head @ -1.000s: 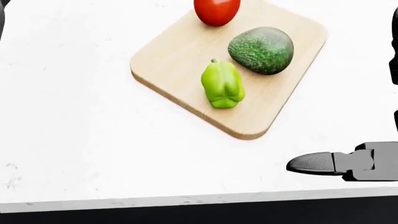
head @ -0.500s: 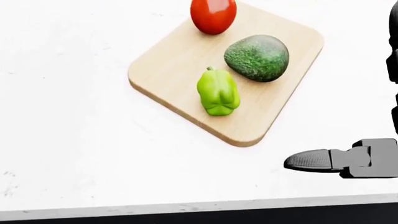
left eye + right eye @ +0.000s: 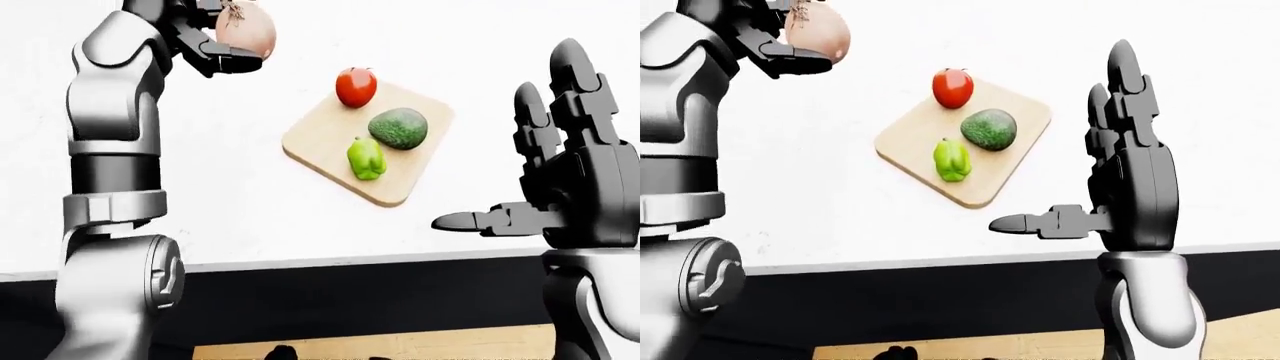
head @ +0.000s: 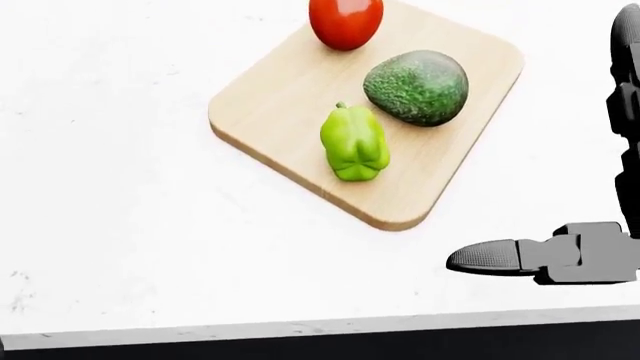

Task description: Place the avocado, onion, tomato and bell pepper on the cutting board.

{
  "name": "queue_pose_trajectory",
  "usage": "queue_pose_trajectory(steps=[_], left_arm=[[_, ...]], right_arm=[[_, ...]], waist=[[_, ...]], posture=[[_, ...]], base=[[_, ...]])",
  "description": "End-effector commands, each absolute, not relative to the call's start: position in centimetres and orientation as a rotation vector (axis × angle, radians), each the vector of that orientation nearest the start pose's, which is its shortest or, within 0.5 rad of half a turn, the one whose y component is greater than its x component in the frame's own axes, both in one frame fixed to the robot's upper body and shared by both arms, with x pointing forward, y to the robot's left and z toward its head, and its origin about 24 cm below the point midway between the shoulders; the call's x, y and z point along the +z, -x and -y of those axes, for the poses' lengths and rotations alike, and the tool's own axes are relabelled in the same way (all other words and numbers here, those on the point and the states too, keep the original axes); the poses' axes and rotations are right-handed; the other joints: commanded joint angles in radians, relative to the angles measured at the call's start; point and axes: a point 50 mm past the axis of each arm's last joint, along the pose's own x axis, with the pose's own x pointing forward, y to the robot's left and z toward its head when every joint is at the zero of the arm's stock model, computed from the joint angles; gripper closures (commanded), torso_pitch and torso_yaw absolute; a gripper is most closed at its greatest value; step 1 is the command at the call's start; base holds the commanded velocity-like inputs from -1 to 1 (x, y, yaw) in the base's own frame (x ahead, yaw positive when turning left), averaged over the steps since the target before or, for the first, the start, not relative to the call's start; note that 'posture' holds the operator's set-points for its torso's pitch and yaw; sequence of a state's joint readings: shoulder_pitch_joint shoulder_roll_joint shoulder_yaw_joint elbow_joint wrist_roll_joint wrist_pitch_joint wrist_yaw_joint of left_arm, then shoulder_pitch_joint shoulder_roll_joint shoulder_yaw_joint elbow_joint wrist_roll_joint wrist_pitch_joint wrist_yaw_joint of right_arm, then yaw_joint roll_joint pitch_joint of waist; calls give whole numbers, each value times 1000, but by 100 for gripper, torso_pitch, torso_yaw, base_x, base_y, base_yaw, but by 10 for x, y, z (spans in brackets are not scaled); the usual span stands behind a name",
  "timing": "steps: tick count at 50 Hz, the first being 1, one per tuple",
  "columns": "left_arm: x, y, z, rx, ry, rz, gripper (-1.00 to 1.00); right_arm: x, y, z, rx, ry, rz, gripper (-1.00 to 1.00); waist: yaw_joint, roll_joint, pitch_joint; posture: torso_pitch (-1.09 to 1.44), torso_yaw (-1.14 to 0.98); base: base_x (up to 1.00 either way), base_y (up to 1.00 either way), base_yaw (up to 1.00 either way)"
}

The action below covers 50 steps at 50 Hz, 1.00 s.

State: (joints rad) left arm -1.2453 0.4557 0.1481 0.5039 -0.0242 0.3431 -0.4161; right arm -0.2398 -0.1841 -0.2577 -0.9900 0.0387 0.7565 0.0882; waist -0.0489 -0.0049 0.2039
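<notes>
A wooden cutting board [image 4: 290, 90] lies on the white counter, carrying a red tomato [image 4: 345, 21], a dark green avocado [image 4: 416, 85] and a light green bell pepper [image 4: 353, 142]. My left hand [image 3: 225, 41] is raised at the upper left of the left-eye view, fingers shut round a pale onion [image 3: 248, 28], well left of the board. My right hand [image 3: 545, 169] stands open and upright to the right of the board, fingers spread, thumb pointing left, holding nothing.
The white counter [image 4: 120, 225] ends in an edge along the bottom of the head view, with a dark cabinet face [image 3: 350, 300] below it. A strip of wooden floor [image 3: 400, 346] shows at the bottom of the left-eye view.
The head view shifted slightly down and then back up, so the board sits about where it did a second ago. My right thumb has edged a little left and higher.
</notes>
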Motion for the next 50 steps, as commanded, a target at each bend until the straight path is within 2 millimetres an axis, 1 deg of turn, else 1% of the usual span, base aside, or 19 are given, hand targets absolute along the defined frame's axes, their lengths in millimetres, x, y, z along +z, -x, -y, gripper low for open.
queue_pose_trajectory(steps=[1, 7, 10, 11, 13, 17, 21, 22, 26, 34, 41, 45, 50], left_arm=[[366, -368, -184, -250, -299, 475, 100], [352, -353, -181, -266, -301, 445, 100], [346, -349, -179, -274, -301, 435, 100], [340, -349, -177, -284, -305, 426, 100], [330, -349, -173, -293, -304, 415, 100], [315, -352, -164, -309, -303, 395, 100], [309, -356, -161, -305, -290, 389, 100], [304, -358, -156, -306, -288, 385, 100], [295, -362, -148, -312, -283, 372, 100], [293, -369, -141, -289, -266, 378, 100], [289, -373, -129, -306, -260, 374, 100], [281, -377, -120, -326, -252, 365, 100], [276, -380, -114, -340, -247, 356, 100]], right_arm=[[248, -197, 186, -77, 190, 554, -100], [248, -198, 186, -75, 189, 552, -100], [248, -199, 185, -71, 188, 553, -100], [248, -199, 184, -70, 189, 553, -100], [247, -199, 185, -71, 187, 551, -100], [246, -199, 184, -70, 190, 550, -100], [246, -200, 183, -70, 189, 549, -100], [245, -201, 183, -71, 191, 547, -100], [244, -202, 182, -69, 190, 546, -100], [244, -200, 183, -69, 189, 545, -100], [243, -200, 184, -73, 187, 545, -100], [244, -198, 185, -75, 188, 547, -100], [244, -197, 186, -78, 188, 548, -100]], waist=[[-1, 2, -34], [0, 2, -34], [1, 3, -34], [1, 3, -33], [2, 3, -34], [6, 3, -38], [8, 1, -40], [8, 1, -40], [8, -1, -39], [8, -2, -41], [8, -3, -42], [8, -4, -43], [9, -5, -45]], posture=[[29, -6], [29, -6], [29, -6], [29, -6], [29, -6], [29, -6], [29, -6], [29, -6], [29, -6], [29, -6], [29, -6], [29, -6], [29, -6]], base=[[0, 0, 0], [0, 0, 0], [0, 0, 0], [0, 0, 0], [0, 0, 0], [0, 0, 0], [0, 0, 0], [0, 0, 0], [0, 0, 0], [0, 0, 0], [0, 0, 0], [0, 0, 0], [0, 0, 0]])
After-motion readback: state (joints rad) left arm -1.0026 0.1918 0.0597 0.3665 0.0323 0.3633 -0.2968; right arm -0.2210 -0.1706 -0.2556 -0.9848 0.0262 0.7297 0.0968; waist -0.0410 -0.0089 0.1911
